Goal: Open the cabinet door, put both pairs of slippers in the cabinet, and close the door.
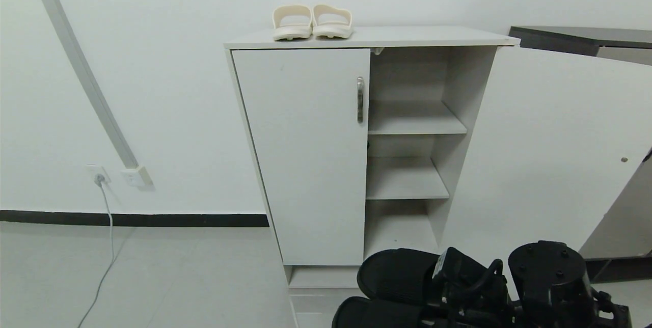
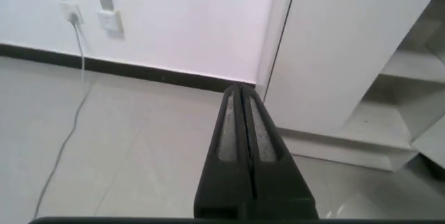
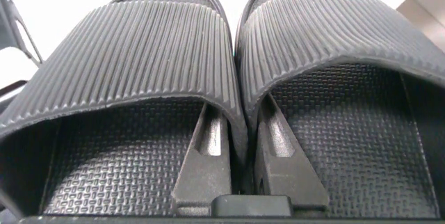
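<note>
The white cabinet [image 1: 367,36] has its left door [image 1: 300,165] closed and its right door [image 1: 550,155] swung wide open, baring two shelves [image 1: 407,180] and a bottom compartment. A cream pair of slippers [image 1: 311,22] lies on the cabinet top, toward its left. A black pair of slippers [image 1: 392,277] [image 3: 236,64] hangs low in front of the open compartment. My right gripper [image 3: 238,113] is shut on them, one finger inside each slipper, pinching the inner strap walls together. Over the floor left of the cabinet, my left gripper [image 2: 241,95] is shut with nothing in it.
A wall socket with a grey cable [image 1: 102,180] is at the left, above a black skirting strip. A dark grey unit [image 1: 586,37] stands behind the open door. Bare floor [image 1: 153,277] lies left of the cabinet.
</note>
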Robot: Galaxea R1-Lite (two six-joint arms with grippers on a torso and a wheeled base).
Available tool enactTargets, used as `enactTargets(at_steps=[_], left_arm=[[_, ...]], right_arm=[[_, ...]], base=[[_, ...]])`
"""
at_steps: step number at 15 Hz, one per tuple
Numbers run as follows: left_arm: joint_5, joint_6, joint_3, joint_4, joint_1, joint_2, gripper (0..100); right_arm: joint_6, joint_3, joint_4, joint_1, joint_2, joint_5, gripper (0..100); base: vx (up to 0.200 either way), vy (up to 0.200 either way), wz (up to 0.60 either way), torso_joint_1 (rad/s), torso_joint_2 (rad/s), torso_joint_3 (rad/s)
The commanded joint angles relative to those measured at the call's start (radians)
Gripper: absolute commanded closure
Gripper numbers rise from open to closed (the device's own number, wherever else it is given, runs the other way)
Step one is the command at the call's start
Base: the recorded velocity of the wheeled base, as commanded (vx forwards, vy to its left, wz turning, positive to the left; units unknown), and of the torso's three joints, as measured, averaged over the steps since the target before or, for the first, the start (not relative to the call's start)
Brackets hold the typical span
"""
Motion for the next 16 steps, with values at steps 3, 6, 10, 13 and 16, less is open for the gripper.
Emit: enactTargets(at_steps=[3,6,10,13,16], left_arm=[[-0.122,0.039,0.086,-0.02,-0.039,-0.165,100],[-0.197,0.065,0.086,-0.019,-0.038,-0.165,100],[-0.025,0.076,0.135,-0.109,-0.038,-0.165,100],[-0.113,0.075,0.157,-0.121,-0.038,-0.165,100],[-0.148,0.082,0.157,-0.121,-0.038,-0.165,100]], right_arm=[[0.0,-0.001,0.001,0.002,0.013,-0.005,100],[0.0,-0.01,0.001,0.003,0.018,-0.006,100],[0.054,-0.059,-0.005,0.02,0.048,-0.124,100],[0.089,-0.108,-0.047,0.028,0.097,-0.218,100],[0.193,-0.243,-0.084,0.075,0.217,-0.477,100]], base=[[0.0,0.0,0.0,0.0,0.0,0.0],[0.0,0.0,0.0,0.0,0.0,0.0],[0.0,0.0,0.0,0.0,0.0,0.0],[0.0,0.0,0.0,0.0,0.0,0.0],[0.0,0.0,0.0,0.0,0.0,0.0]])
